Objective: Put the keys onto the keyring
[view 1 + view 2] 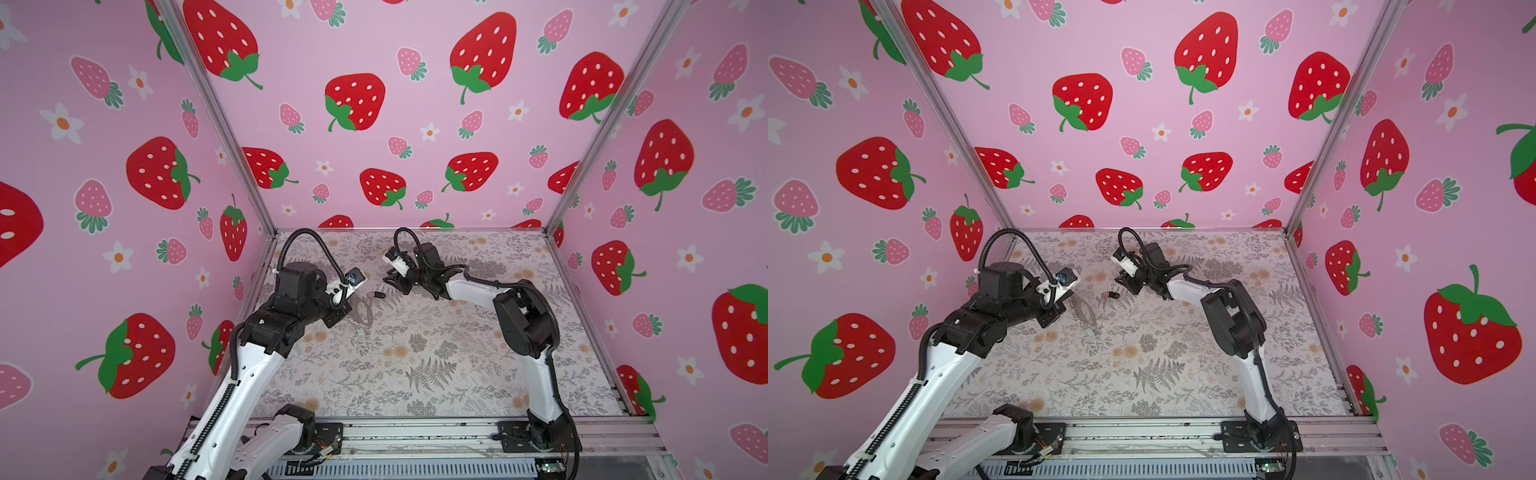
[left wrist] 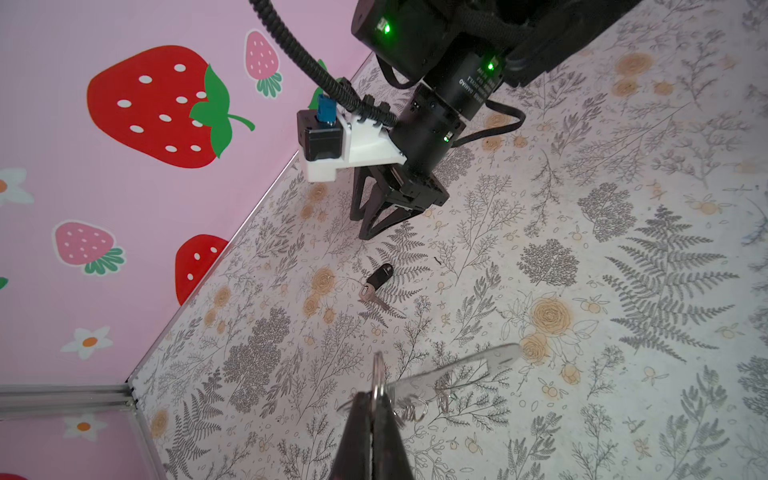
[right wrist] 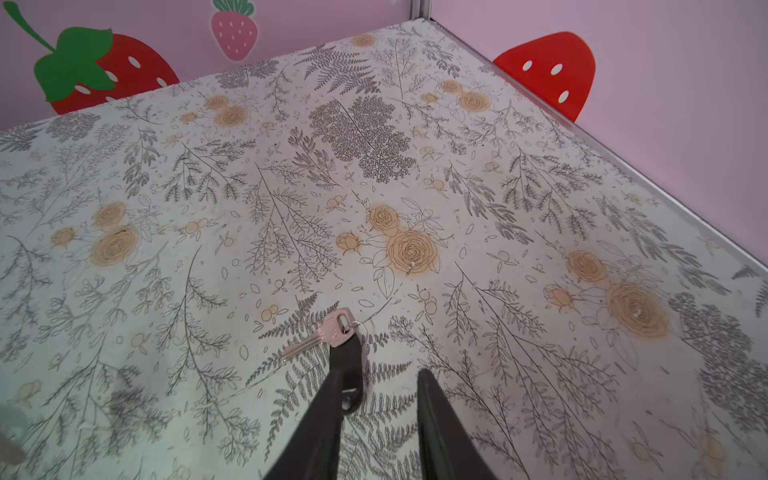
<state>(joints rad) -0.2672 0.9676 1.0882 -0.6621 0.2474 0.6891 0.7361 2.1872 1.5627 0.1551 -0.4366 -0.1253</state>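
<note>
left gripper: I saw its fingers pressed together, clamped on one of the small silver rings at the keyring's edge.
keyring: the flat plate stuck out sideways from those closed fingertips. In both top views it hung just past them. Its far end did not touch the table.
keys: both lay on the table between the two sets of fingers, clear of the left fingertips and nearer the right ones.
black-headed key: it lay just beside one right finger, not between the pair.
pink key: it lay just beyond that same fingertip, joined to the other key by a little ring.
right gripper: its fingers stood apart with only table between them, and the left wrist view showed a gap between their tips and the keys.
</note>
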